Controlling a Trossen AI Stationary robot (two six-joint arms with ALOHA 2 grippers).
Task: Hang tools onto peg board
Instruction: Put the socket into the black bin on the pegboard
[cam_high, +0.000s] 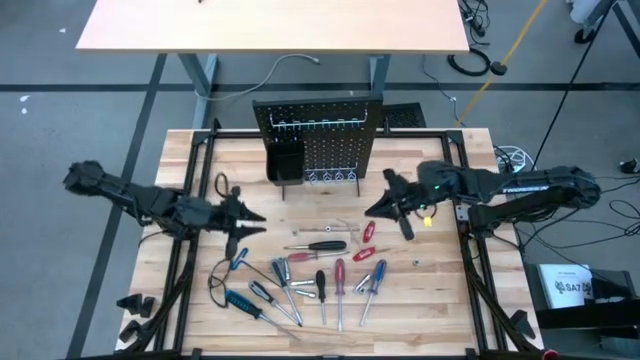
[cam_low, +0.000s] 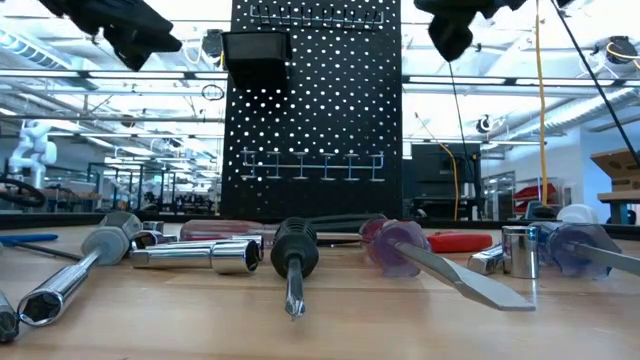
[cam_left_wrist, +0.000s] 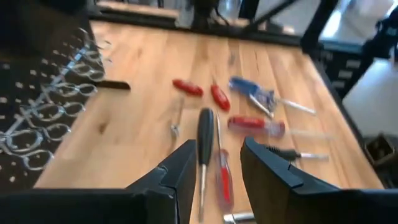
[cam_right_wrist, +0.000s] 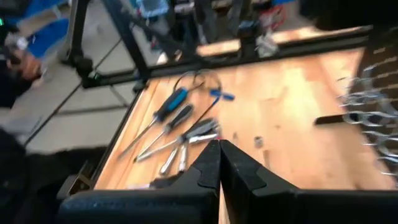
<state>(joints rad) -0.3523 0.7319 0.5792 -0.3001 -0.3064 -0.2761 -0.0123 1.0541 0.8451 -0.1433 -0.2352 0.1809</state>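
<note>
From above, the tools (cam_high: 310, 275) are lying scattered across the table (cam_high: 190, 160) in front of the peg board (cam_high: 318, 140), with the left gripper (cam_high: 243, 222) hovering beside them and the right gripper (cam_high: 385, 205) nearer the board. At table height, a black-handled screwdriver (cam_low: 293, 255) is lying nearest. The left wrist view is showing fingers (cam_left_wrist: 186, 165) parted, holding nothing, facing another screwdriver. The right wrist view is showing fingers (cam_right_wrist: 208, 165) pressed together, empty.

Black peg board (cam_high: 318, 135), dotted with holes, on the pale tan table (cam_high: 440, 300). Red, blue and black-handled tools (cam_high: 310, 275).
</note>
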